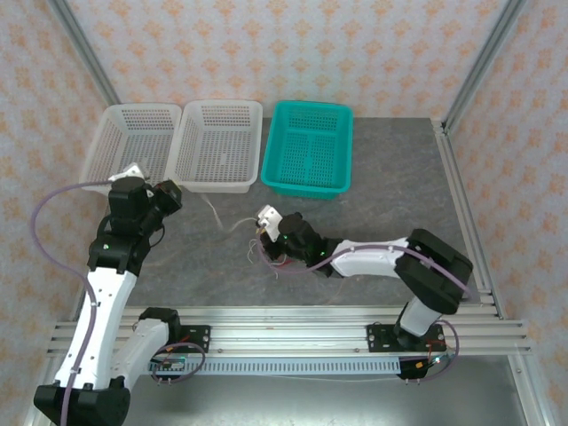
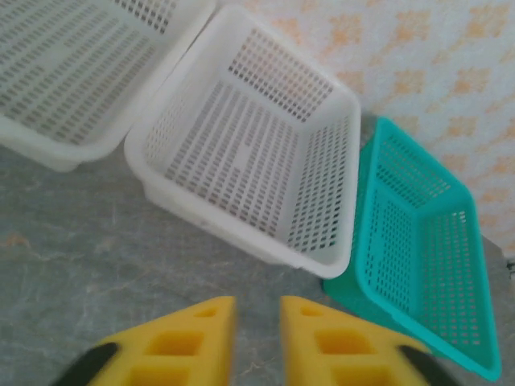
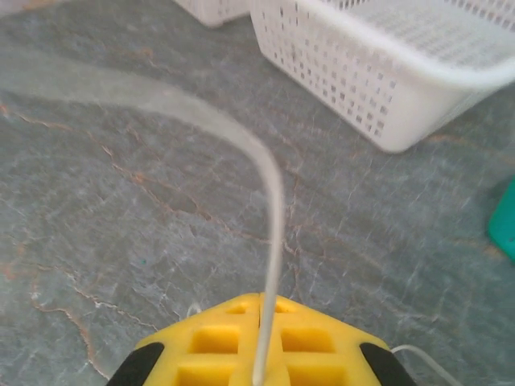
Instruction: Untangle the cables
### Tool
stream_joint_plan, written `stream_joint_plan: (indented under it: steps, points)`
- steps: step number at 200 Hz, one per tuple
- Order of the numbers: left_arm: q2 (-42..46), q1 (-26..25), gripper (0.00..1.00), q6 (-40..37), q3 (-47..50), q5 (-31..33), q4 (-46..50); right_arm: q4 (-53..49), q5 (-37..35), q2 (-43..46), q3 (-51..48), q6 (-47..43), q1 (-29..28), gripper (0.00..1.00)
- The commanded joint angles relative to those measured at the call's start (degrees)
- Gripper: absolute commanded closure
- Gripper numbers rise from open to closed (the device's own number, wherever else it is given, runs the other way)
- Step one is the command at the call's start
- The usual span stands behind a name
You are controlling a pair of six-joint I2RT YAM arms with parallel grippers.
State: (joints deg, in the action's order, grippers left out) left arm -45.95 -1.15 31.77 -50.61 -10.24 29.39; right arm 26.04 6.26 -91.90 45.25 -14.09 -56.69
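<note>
Looking down from above, you see the cables (image 1: 266, 253) bunched at the middle of the surface (image 1: 390, 195), none in the three baskets (image 1: 217, 187) along its far edge. Left wrist: your left claw (image 2: 257, 310) stands slightly parted, holding nothing. Right wrist: your right claw (image 3: 261, 301) pinches one cream-white cable (image 3: 273, 193); untangling looks barely begun.

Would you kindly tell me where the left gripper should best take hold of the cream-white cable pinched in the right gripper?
Probably the free stretch of the cream-white cable trailing left of the right gripper, toward the left gripper. Come from above, jaws across the strand: it is thin and hangs well above the table.
</note>
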Motion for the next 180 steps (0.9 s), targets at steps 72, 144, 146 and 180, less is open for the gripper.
stream_joint_plan:
  steps: [72, 144, 146, 180]
  points:
    - [5.2, -28.0, 0.42, -41.8, 5.9, -3.8, -10.4, -5.6, 16.3, 13.2, -6.8, -11.2, 8.0, 1.00]
    - [-9.6, -37.3, 0.28, -49.5, 7.9, -14.3, -24.2, -6.3, 17.5, 21.0, -12.5, -13.5, 9.1, 1.00]
    - [-10.3, -37.3, 0.28, -49.6, 7.9, -14.5, -24.5, -6.4, 17.5, 21.2, -12.5, -13.4, 9.1, 1.00]
    - [-21.5, -37.5, 0.28, -48.2, 5.6, -18.0, -26.5, -7.2, 17.3, 23.7, -13.2, -13.0, 9.1, 1.00]
